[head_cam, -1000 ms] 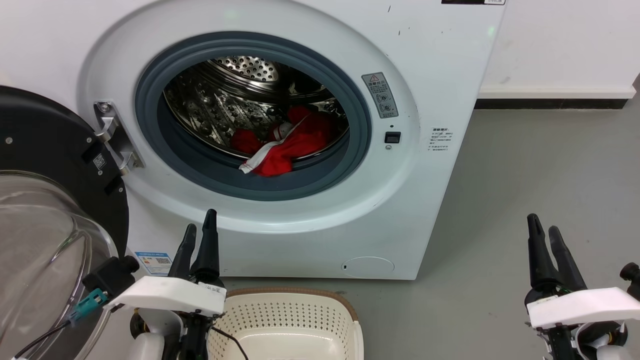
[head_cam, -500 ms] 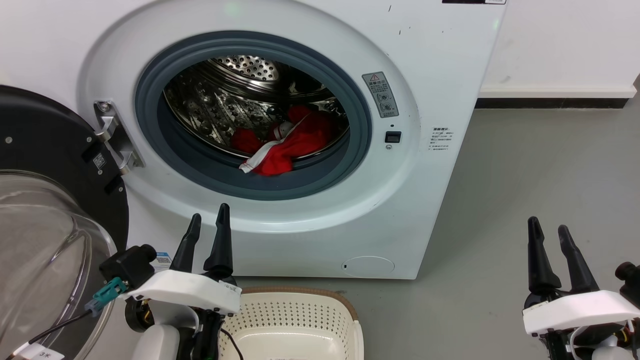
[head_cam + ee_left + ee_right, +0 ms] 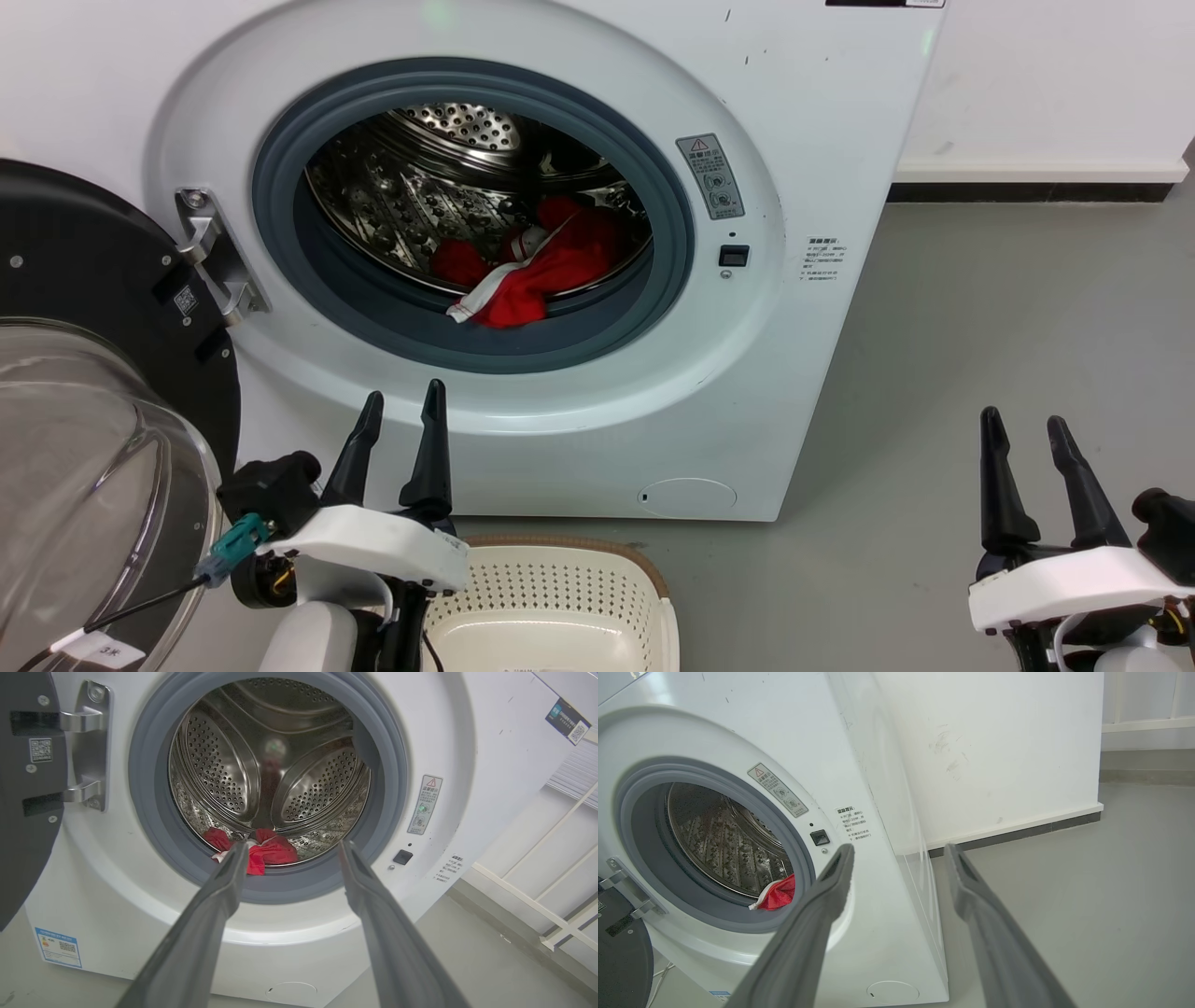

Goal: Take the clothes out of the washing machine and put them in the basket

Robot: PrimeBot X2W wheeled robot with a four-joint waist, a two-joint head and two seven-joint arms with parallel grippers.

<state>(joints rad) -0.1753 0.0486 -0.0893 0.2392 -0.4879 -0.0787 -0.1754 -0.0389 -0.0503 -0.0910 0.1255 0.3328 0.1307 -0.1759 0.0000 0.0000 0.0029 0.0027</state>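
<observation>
The washing machine [image 3: 822, 112] stands with its door [image 3: 84, 392] swung open to the left. Red clothes [image 3: 546, 271] with white trim lie at the bottom front of the steel drum [image 3: 420, 187], partly over the grey seal [image 3: 597, 331]; they also show as red clothes [image 3: 266, 851] in the left wrist view and clothes [image 3: 777, 895] in the right wrist view. The basket [image 3: 560, 607] sits on the floor below the opening. My left gripper [image 3: 403, 403] is open, below the drum mouth and above the basket's left side. Far right over the floor, my right gripper [image 3: 1020, 425] is open and holds nothing.
The open door's glass dome [image 3: 75, 485] bulges out at the left, close to my left arm. Grey floor [image 3: 1008, 308] stretches right of the machine to a white wall [image 3: 1046, 84] with a dark skirting. A white railing [image 3: 556, 882] stands to the machine's right.
My left gripper has turned and moved right and slightly forward toward the drum mouth. The right gripper's fingers have also turned. The clothes have not moved.
</observation>
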